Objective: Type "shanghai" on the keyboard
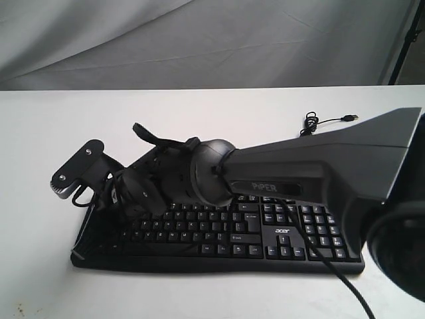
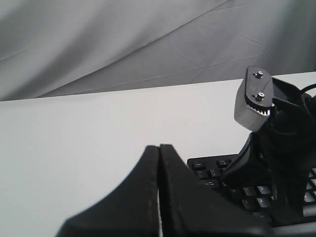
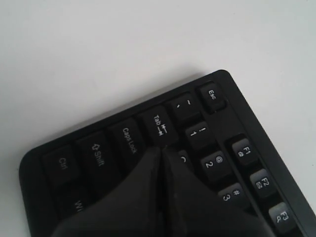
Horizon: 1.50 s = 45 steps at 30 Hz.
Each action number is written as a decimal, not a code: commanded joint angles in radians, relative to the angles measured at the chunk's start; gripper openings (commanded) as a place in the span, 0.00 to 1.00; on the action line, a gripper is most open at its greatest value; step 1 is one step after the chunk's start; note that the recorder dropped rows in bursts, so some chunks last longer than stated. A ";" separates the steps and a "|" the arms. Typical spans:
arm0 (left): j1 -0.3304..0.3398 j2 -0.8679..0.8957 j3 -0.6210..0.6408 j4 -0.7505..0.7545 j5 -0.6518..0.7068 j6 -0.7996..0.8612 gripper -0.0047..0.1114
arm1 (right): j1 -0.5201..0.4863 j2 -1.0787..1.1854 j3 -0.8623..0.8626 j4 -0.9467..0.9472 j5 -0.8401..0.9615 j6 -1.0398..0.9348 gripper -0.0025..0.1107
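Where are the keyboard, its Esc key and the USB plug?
keyboard (image 1: 219, 239), exterior view, on the letter keys near its middle.
Esc key (image 3: 212, 94), right wrist view, on the keycap's legend.
USB plug (image 1: 347, 118), exterior view, on the cable's metal tip.

Our right arm (image 1: 312, 166) comes in from 3 o'clock in the exterior view and reaches across toward 9 o'clock. Its round wrist joint (image 1: 211, 173) sits near the middle, and its grey camera bracket (image 1: 74, 171) juts out at the far end. Our right gripper (image 3: 162, 150) has both black fingers pressed together, angled downward. Our left gripper (image 2: 159, 149) is likewise closed, its fingers meeting along a thin seam.
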 commanded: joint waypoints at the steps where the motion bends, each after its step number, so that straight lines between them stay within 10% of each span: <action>1: -0.004 -0.003 0.004 0.001 -0.003 -0.003 0.04 | 0.004 0.018 -0.005 -0.005 0.006 -0.004 0.02; 10: -0.004 -0.003 0.004 0.001 -0.003 -0.003 0.04 | 0.002 -0.061 0.007 -0.041 0.044 -0.002 0.02; 23: -0.004 -0.003 0.004 0.001 -0.003 -0.003 0.04 | -0.084 -0.358 0.509 0.009 -0.187 0.062 0.02; 45: -0.004 -0.003 0.004 0.001 -0.003 -0.003 0.04 | -0.095 -0.285 0.530 0.070 -0.258 0.019 0.02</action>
